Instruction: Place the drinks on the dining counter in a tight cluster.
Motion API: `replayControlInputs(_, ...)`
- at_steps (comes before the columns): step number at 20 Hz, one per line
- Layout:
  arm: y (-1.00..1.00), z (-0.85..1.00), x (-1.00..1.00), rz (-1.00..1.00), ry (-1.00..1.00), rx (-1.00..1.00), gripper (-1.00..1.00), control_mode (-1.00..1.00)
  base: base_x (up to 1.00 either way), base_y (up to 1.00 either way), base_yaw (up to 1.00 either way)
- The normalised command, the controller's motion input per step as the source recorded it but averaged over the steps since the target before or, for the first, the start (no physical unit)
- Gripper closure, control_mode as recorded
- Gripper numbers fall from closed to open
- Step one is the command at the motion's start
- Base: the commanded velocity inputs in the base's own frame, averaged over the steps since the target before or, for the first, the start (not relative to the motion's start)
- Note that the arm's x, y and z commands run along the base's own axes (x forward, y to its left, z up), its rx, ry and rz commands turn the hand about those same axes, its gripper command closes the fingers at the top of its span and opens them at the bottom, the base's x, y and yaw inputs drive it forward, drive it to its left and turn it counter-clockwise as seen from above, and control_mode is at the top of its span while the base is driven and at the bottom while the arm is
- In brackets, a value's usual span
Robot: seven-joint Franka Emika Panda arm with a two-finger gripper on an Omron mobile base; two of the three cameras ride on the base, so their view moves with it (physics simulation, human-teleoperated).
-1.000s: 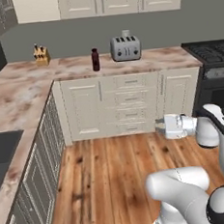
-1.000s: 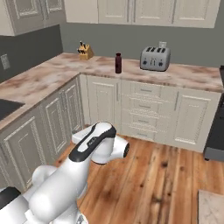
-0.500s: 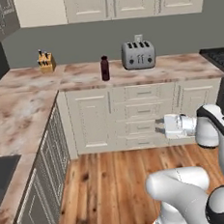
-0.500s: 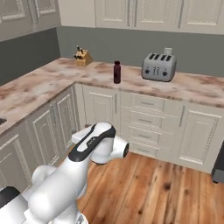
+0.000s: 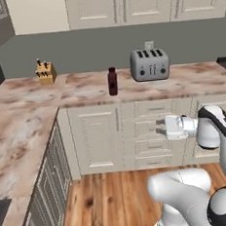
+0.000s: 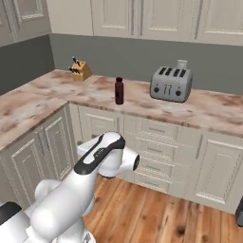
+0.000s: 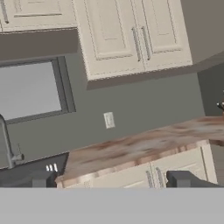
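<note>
At the far left of the marbled brown-and-cream wall counter (image 5: 30, 101) stands a blocky wooden knife block (image 5: 46, 72) with dark handles poking up. Right of it, near the counter's front edge, the dark maroon bottle (image 5: 112, 81) stands upright, a slim cylinder with a dark cap. Further right sits a boxy, ribbed silver toaster (image 5: 150, 65) against the grey wall. Below run cream panelled cabinets (image 5: 98, 138) over glossy wood-plank flooring (image 5: 111, 198). Lower right, the gripper (image 5: 160, 128) points left at drawer height, well below the bottle, its fingers spread wide and holding nothing.
</note>
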Motion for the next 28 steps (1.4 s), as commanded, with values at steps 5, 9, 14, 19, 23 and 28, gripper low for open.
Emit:
replayControlInputs(5, 0.0, 0.0, 0.0, 0.0, 0.0, 0.0, -1.0, 1.0, 0.84, 0.19, 0.0)
replayControlInputs(9, 0.0, 0.0, 0.0, 0.0, 0.0, 0.0, -1.0, 1.0, 0.78, 0.01, 0.0)
replayControlInputs(14, 0.0, 0.0, 0.0, 0.0, 0.0, 0.0, -1.0, 1.0, 0.73, 0.0, -0.03)
replayControlInputs(19, 0.0, 0.0, 0.0, 0.0, 0.0, 0.0, -1.0, 1.0, 0.74, 0.0, -0.02)
replayControlInputs(23, 0.0, 0.0, 0.0, 0.0, 0.0, 0.0, -1.0, 1.0, 0.75, 0.0, -0.02)
replayControlInputs(28, 0.0, 0.0, 0.0, 0.0, 0.0, 0.0, -1.0, 1.0, 0.73, 0.0, -0.04)
